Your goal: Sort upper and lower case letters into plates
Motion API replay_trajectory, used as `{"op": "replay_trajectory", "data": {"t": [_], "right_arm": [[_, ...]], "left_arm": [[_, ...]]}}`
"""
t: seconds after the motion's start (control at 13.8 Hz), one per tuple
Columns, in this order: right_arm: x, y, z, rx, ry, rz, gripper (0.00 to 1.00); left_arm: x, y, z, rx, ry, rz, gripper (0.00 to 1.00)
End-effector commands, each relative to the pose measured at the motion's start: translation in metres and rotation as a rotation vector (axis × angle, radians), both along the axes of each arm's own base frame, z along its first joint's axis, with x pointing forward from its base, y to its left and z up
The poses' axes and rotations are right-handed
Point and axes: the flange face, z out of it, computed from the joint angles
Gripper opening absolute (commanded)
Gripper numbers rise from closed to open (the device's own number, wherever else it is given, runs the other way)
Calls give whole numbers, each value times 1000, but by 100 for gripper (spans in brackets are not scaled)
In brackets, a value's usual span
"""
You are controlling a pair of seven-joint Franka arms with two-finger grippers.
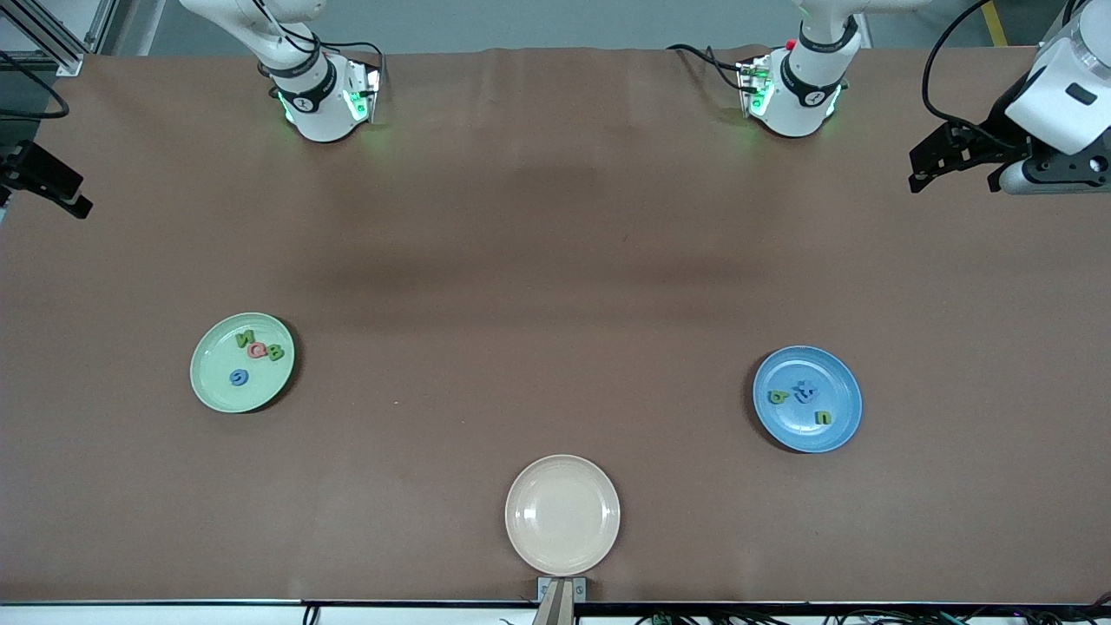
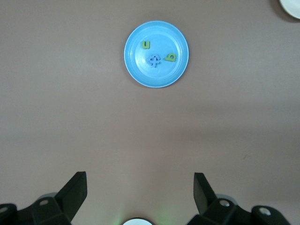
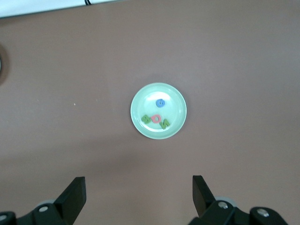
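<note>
The pale green plate [image 1: 260, 391] lies toward the right arm's end of the table. It holds a green letter [image 1: 246, 338], a pinkish red letter [image 1: 256, 351], another green letter [image 1: 274, 352] and a blue letter [image 1: 239, 377]. The blue plate [image 1: 835, 380] lies toward the left arm's end. It holds two green letters [image 1: 777, 397] [image 1: 821, 417] and blue pieces [image 1: 807, 391] lying together. My left gripper [image 1: 920, 169] is open and empty, high over the table's edge. My right gripper [image 1: 74, 195] is open and empty over the other end. The left wrist view shows the blue plate [image 2: 140, 70], the right wrist view the green plate [image 3: 174, 101].
An empty beige plate [image 1: 562, 514] lies near the front edge of the table, midway between the two other plates. The two arm bases [image 1: 325, 95] [image 1: 794, 91] stand along the back edge. The brown table [image 1: 555, 286] stretches between them.
</note>
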Motion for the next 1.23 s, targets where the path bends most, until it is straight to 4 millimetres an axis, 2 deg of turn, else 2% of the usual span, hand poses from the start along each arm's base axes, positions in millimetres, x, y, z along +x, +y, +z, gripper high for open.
{"op": "replay_trajectory", "data": {"t": [0.0, 0.22, 0.58, 0.87, 1.09, 1.16], "right_arm": [[11, 1, 4, 9, -14, 2, 100], [23, 11, -5, 16, -33, 16, 100], [25, 13, -6, 14, -33, 22, 100], [32, 19, -13, 20, -37, 32, 100], [33, 19, -13, 20, -39, 31, 100], [33, 18, -14, 20, -37, 29, 100]], "left_arm": [[-3, -1, 12, 16, -11, -25, 100], [0, -1, 7, 16, -2, -41, 100], [-7, 4, 4, 18, 26, -41, 100], [-8, -5, 0, 21, 20, -45, 100], [-22, -4, 0, 23, 3, -45, 100], [-18, -5, 1, 21, -9, -47, 100]]}}
